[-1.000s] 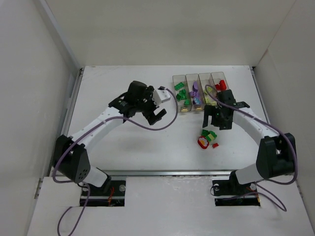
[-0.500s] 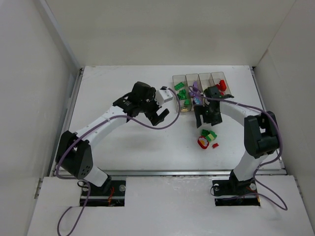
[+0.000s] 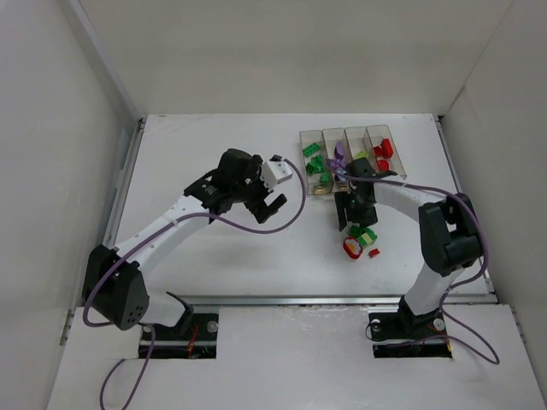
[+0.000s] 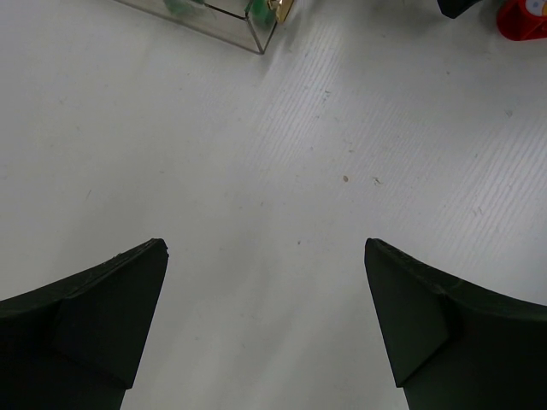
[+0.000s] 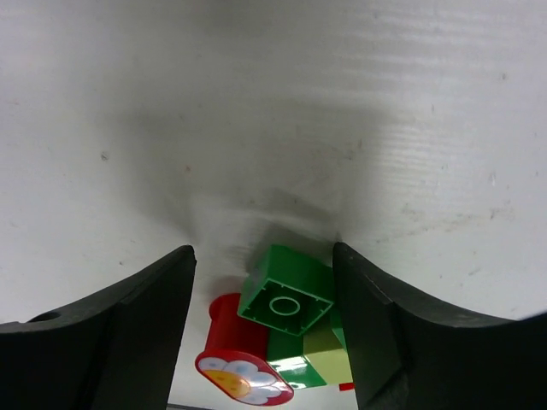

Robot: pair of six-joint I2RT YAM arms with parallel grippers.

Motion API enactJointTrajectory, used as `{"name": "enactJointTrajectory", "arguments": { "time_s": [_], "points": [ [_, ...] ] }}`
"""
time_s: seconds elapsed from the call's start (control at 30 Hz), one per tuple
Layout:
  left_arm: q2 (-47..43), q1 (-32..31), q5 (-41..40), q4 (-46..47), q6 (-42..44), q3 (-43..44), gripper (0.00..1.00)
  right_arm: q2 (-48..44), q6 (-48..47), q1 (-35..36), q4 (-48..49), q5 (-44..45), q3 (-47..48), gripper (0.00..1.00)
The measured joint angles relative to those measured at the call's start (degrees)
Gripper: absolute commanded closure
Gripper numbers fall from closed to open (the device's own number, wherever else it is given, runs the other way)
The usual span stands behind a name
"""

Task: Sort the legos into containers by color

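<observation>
Status: right end effector (image 3: 353,215) is partly open and closing, gripping nothing yet. In the wrist view its two matte black fingers (image 5: 111,333) straddle a glossy green brick (image 5: 285,295), which is square with a raised ring on its upturned face. The brick sits closer to one finger than the other; cannot tell whether it touches. It is at the edge of the loose pile (image 3: 360,242). Beside it are a second green block (image 5: 291,352), a pale yellow-green block (image 5: 329,359) and a rounded red piece (image 5: 224,329) whose oval end face carries a white flower print. A tiny red chip (image 3: 373,253) lies just beside the pile, on the base side of this end effector.

Left end effector (image 3: 267,207) is wide open and empty. Between its wedge-shaped black fingers (image 4: 85,325) there is only bare tabletop (image 4: 273,171): white, finely ribbed, a few specks. Ahead of it is a bin corner (image 4: 248,21), clear and thin-walled, with a yellowish mark at the end.

Containers (image 3: 312,132): four clear narrow rectangular bins in one row, just beyond the right end effector and off to the side of the left one. Sorted legos inside, counting from the left end effector's side: green, purple, pale yellow-green (partly hidden by the arm), red.
</observation>
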Motion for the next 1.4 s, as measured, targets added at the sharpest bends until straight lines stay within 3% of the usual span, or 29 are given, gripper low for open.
{"name": "enactJointTrajectory", "arguments": {
  "time_s": [0.43, 0.6, 0.83, 1.17, 1.27, 1.4],
  "points": [
    [-4.4, 0.0, -0.7, 1.4, 0.5, -5.4, 0.00, -3.7, 7.3, 3.3, -1.9, 4.0, -4.2, 0.48],
    [-5.3, 0.0, -0.8, 1.7, 0.5, -6.2, 0.00, -5.1, 8.5, 4.5, -2.1, 4.5, -4.7, 0.82],
    [-5.6, 0.0, -0.8, 1.9, 0.4, -6.4, 0.00, -5.2, 9.0, 4.7, -2.4, 5.4, -3.1, 0.98],
    [-5.5, 0.0, -2.1, 2.0, -0.4, -6.4, 0.00, -11.1, 7.8, 7.4, 0.0, 6.3, 11.2, 0.98],
    [-5.0, 0.0, -2.7, 2.0, -0.9, -6.3, 0.00, -7.6, 6.9, 7.4, 3.2, 8.6, 18.7, 0.92],
    [-4.0, 0.0, -4.9, 1.9, -1.2, -5.9, 0.00, 3.3, 4.8, 7.2, 6.1, 10.1, 28.5, 0.92]
  ]
}}
